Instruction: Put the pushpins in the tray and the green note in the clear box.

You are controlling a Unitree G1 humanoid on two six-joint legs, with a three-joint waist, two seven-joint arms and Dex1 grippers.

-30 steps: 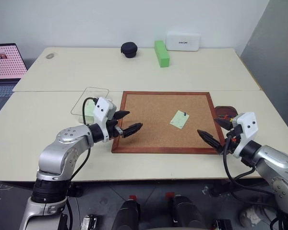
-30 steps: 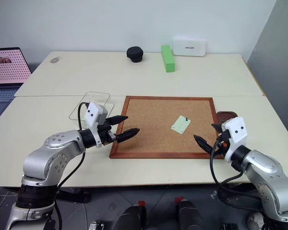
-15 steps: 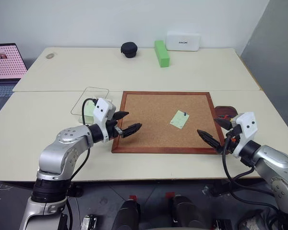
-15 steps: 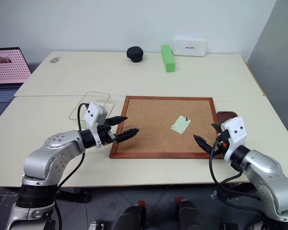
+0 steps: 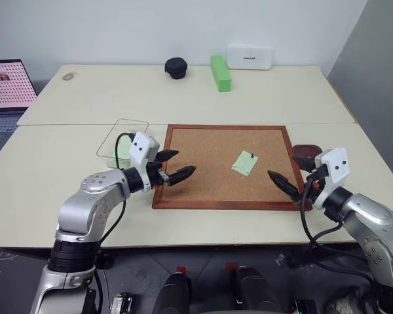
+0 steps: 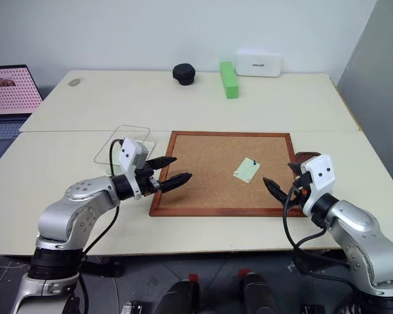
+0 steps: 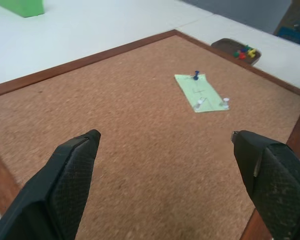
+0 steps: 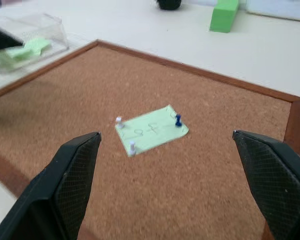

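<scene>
The green note (image 5: 244,163) lies on the cork board, held by a blue pushpin (image 8: 178,120) and two white pushpins (image 8: 119,121). The small maroon tray (image 7: 229,44) sits off the board's right edge with several coloured pins in it. At the board's left edge stands the clear box (image 5: 123,145), with a green slip (image 8: 27,48) inside. My left gripper (image 5: 185,161) hovers open over the board's left edge, pointing toward the note. My right gripper (image 6: 277,173) is open over the board's near right corner, beside the tray. Neither holds anything.
The framed cork board (image 5: 203,170) fills the table's middle. At the back stand a bright green block (image 5: 221,72), a black pouch (image 5: 176,67) and a white box (image 5: 249,56). A laptop (image 5: 6,88) sits at the far left.
</scene>
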